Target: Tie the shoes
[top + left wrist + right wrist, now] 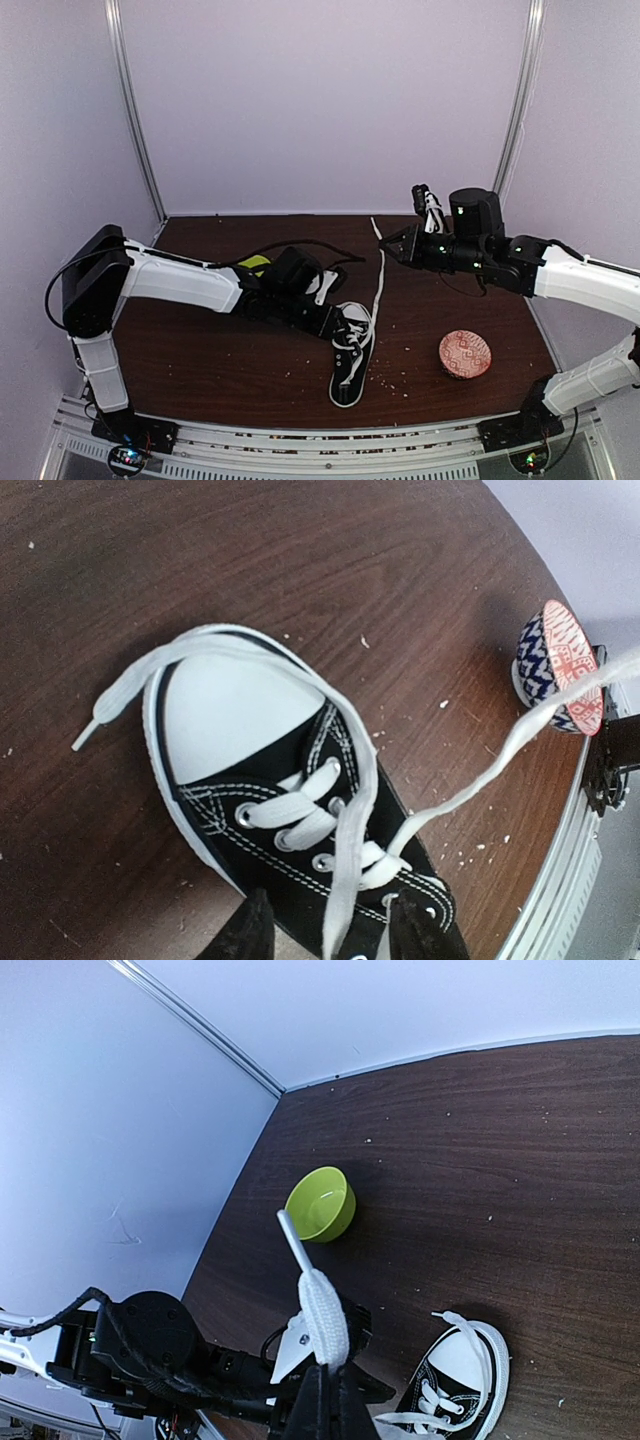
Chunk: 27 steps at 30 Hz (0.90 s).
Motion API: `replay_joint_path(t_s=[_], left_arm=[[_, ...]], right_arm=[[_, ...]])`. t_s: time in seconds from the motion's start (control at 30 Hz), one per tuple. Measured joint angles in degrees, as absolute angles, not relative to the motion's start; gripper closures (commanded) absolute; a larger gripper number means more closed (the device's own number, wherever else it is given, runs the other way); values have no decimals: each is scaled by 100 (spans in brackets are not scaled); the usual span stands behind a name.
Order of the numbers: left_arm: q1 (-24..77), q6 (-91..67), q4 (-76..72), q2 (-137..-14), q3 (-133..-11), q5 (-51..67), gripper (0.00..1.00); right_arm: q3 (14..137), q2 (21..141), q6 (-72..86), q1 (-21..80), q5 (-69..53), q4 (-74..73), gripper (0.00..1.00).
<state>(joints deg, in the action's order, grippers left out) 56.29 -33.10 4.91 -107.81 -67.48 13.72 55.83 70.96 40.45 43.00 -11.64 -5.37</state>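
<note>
right fingers (325,1405) pinching raised lace (322,1315), left fingers (338,322) spread over sneaker (230,720)

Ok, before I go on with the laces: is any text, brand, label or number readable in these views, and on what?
None can be read in any view.
Sneaker: no brand mark or lettering shows on the toe cap, upper or sole edge.
Patterned bowl: red, white and blue ornament only, no letters.
Green bowl: plain.
Lace held in the right end effector: plain white.
</note>
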Motion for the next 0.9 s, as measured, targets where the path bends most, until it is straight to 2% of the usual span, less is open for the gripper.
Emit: replay_joint_path(t_s=[0.13, 0.37, 0.7, 0.9], left_arm=[[5629, -3319, 532, -10901, -6855, 1577, 65], [5629, -3310, 657, -11118, -7116, 1942, 69], [5629, -3365, 633, -11198, -7168, 2276, 100], [5629, -3417, 62, -11142, -6956, 2381, 98]], right_arm=[[5583, 7096, 4045, 4300, -1155, -534, 100], [5583, 7096, 4036, 4300, -1149, -539, 100], [5583, 7028, 4023, 4300, -1085, -580, 100], [5590, 7030, 4049, 4300, -1070, -661, 100]])
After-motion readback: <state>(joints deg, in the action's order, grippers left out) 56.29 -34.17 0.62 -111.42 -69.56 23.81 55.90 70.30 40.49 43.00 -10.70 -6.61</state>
